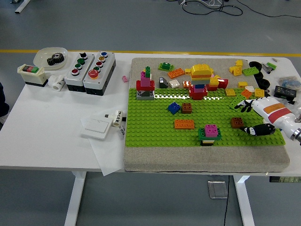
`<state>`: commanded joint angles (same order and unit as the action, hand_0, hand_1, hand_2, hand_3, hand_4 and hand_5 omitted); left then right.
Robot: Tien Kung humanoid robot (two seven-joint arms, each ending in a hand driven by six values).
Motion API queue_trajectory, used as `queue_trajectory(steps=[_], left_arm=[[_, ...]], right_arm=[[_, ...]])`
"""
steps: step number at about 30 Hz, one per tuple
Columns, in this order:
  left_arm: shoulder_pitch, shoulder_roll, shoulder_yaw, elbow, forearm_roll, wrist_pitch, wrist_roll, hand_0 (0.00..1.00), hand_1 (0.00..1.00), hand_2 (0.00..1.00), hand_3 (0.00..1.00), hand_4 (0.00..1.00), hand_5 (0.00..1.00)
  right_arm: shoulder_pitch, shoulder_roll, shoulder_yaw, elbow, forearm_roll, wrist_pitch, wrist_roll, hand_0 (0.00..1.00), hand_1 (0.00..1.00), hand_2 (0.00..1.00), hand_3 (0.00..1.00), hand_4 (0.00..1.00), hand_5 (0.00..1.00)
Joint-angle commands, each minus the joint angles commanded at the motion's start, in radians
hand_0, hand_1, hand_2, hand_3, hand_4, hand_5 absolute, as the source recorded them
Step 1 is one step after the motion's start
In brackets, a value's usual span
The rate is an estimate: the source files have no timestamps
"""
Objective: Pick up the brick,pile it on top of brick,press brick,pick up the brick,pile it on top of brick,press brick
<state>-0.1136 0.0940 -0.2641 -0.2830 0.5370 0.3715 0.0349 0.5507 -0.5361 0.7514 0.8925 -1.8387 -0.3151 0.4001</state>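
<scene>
My right hand (241, 117), white with black fingers, reaches in from the right edge over the green baseplate (155, 127). Its fingers are spread and it holds nothing. A brown brick (236, 123) sits on the plate between its fingers and thumb, right by the thumb tip. Left of it a pink brick is stacked on a green one (209, 132) near the plate's front edge. An orange brick (184, 124), a blue brick (173, 108) and another brown brick (186, 108) stand mid-plate. My left hand is out of view.
Two brick towers (146, 84) (201, 79) and several loose bricks (244, 70) line the plate's back. On the left of the table stand two button boxes (89, 70), a bowl with a gear (51, 56), a switch box (31, 74) and a white wall switch (99, 125).
</scene>
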Motion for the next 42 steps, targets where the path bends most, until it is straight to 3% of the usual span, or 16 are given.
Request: queue_trajectory(steps=[6, 7, 15, 24, 25, 30, 31, 42], left_arm=[[-0.001, 0.0, -0.003, -0.001, 0.007, -0.001, 0.003, 0.745, 0.756, 0.79, 0.651, 0.74, 0.674], [-0.001, 0.0, -0.003, -0.001, 0.008, -0.002, 0.003, 0.746, 0.755, 0.789, 0.65, 0.74, 0.673], [-0.002, 0.002, -0.001, -0.001, 0.007, -0.003, 0.004, 0.745, 0.754, 0.789, 0.649, 0.738, 0.672], [-0.006, 0.003, -0.003, -0.002, 0.014, -0.005, 0.007, 0.742, 0.752, 0.786, 0.647, 0.737, 0.67], [-0.006, 0.003, -0.003, -0.002, 0.015, -0.005, 0.007, 0.742, 0.752, 0.786, 0.648, 0.737, 0.668], [-0.008, 0.003, -0.002, -0.002, 0.014, -0.005, 0.007, 0.742, 0.752, 0.786, 0.648, 0.737, 0.668], [-0.008, 0.003, -0.002, -0.002, 0.014, -0.005, 0.007, 0.742, 0.752, 0.786, 0.648, 0.735, 0.664], [-0.011, 0.003, -0.005, -0.003, 0.02, -0.008, 0.009, 0.741, 0.752, 0.785, 0.648, 0.736, 0.664]], right_arm=[[0.01, 0.017, 0.003, -0.026, 0.01, 0.019, -0.011, 0.533, 0.465, 0.529, 0.653, 0.81, 0.149], [0.013, 0.02, 0.001, -0.031, 0.008, 0.022, -0.013, 0.568, 0.501, 0.569, 0.715, 0.86, 0.184], [0.019, 0.024, -0.015, -0.039, -0.022, 0.053, -0.021, 0.583, 0.523, 0.596, 0.743, 0.888, 0.199], [0.038, 0.03, -0.035, -0.059, -0.033, 0.048, -0.025, 0.592, 0.541, 0.612, 0.761, 0.902, 0.211], [0.041, 0.03, -0.038, -0.061, -0.036, 0.047, -0.024, 0.593, 0.533, 0.599, 0.715, 0.891, 0.228], [0.048, 0.026, -0.051, -0.06, -0.04, 0.035, -0.019, 0.593, 0.533, 0.599, 0.715, 0.891, 0.228], [0.05, 0.026, -0.054, -0.061, -0.042, 0.035, -0.019, 0.576, 0.525, 0.587, 0.66, 0.869, 0.245], [0.076, 0.041, -0.099, -0.098, -0.059, 0.04, -0.02, 0.573, 0.523, 0.583, 0.653, 0.864, 0.254]])
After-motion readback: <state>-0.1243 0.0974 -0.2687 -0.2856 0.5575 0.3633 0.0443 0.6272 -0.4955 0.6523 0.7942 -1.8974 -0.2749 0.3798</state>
